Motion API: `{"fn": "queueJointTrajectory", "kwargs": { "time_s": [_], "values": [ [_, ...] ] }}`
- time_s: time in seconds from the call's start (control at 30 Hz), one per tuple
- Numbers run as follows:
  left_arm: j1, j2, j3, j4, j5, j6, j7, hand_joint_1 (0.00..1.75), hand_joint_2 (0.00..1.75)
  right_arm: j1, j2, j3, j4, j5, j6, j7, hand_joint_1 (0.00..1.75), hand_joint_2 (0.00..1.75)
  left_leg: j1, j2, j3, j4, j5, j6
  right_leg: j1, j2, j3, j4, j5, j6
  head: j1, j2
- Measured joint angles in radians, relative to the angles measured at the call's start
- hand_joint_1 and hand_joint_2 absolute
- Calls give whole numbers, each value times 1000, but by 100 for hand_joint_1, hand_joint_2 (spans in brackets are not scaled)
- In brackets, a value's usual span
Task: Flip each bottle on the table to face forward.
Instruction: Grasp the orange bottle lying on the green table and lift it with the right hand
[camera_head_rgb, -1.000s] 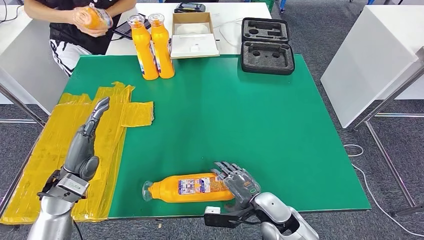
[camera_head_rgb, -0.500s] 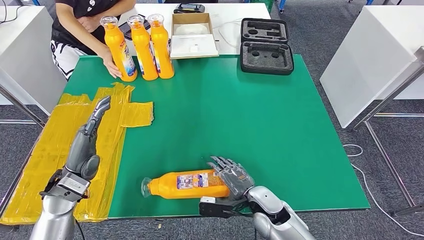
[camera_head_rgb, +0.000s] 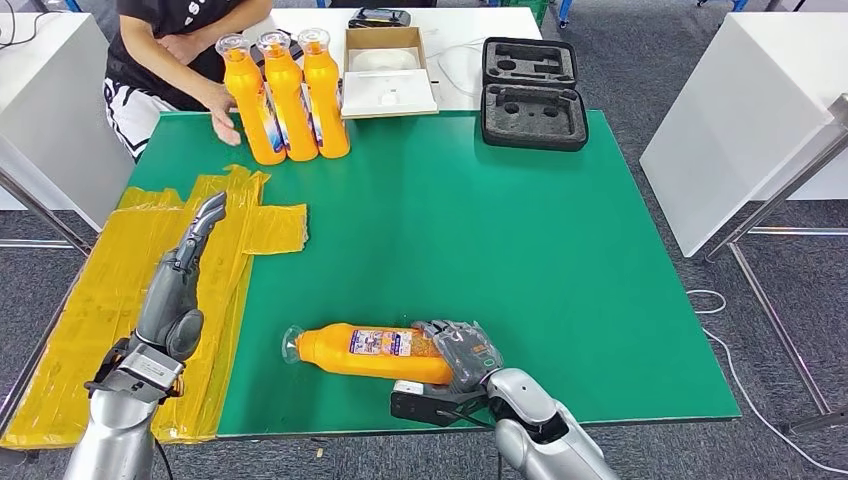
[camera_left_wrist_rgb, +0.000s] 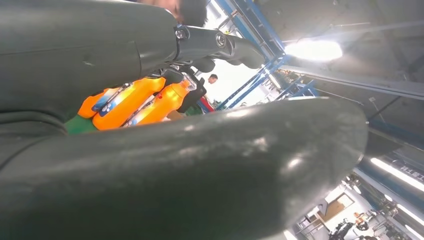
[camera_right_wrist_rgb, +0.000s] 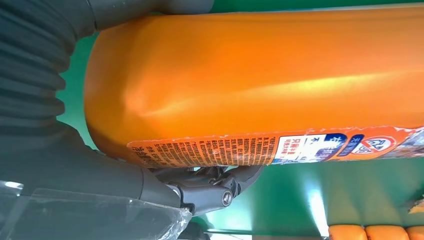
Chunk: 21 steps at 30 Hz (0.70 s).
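Orange bottle (camera_head_rgb: 365, 352) lies on its side on green desk (camera_head_rgb: 480, 230), near front edge, cap end pointing left. Right robot hand (camera_head_rgb: 462, 352) wraps its fingers round bottle's bottom end and holds it. Left robot hand (camera_head_rgb: 180, 280) hovers over yellow sheet (camera_head_rgb: 110, 300) on desk's left side, fingers straight and apart, holding nothing. Three more orange bottles (camera_head_rgb: 285, 95) stand upright, touching in row at far edge. Person's hand (camera_head_rgb: 222, 108) rests beside leftmost one. Black foam case (camera_head_rgb: 532, 92) sits open at far right.
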<state>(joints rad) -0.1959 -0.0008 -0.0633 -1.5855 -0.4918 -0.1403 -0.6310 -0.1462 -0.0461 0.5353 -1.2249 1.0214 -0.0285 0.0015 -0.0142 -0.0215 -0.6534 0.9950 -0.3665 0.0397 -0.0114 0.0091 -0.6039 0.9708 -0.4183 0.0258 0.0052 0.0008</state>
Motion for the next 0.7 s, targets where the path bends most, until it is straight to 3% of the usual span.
{"fn": "queueJointTrajectory", "kwargs": {
  "time_s": [0.37, 0.5, 0.7],
  "values": [
    [18, 0, 0, 0, 16, -2, -3, 0, 0, 38, 20, -62, -3, -51, -87, -37, 175, 175, 0, 0, -2, 0, 0, 0, 0, 0, -1, 0, 0, 0, 0, 0],
    [23, 0, 0, 0, 93, -50, 0, 0, 175, 56, 38, -101, -24, -146, -173, -91, 175, 175, 0, -1, -3, 0, 0, 0, 0, 0, -2, 0, 0, 0, 0, 0],
    [14, -16, -20, 20, 311, -138, 165, 0, 175, 62, 84, -202, -91, -359, -303, -203, 175, 175, 0, -1, -3, 0, 0, 0, 0, 0, -3, 0, 0, 0, 0, 0]
  ]
}}
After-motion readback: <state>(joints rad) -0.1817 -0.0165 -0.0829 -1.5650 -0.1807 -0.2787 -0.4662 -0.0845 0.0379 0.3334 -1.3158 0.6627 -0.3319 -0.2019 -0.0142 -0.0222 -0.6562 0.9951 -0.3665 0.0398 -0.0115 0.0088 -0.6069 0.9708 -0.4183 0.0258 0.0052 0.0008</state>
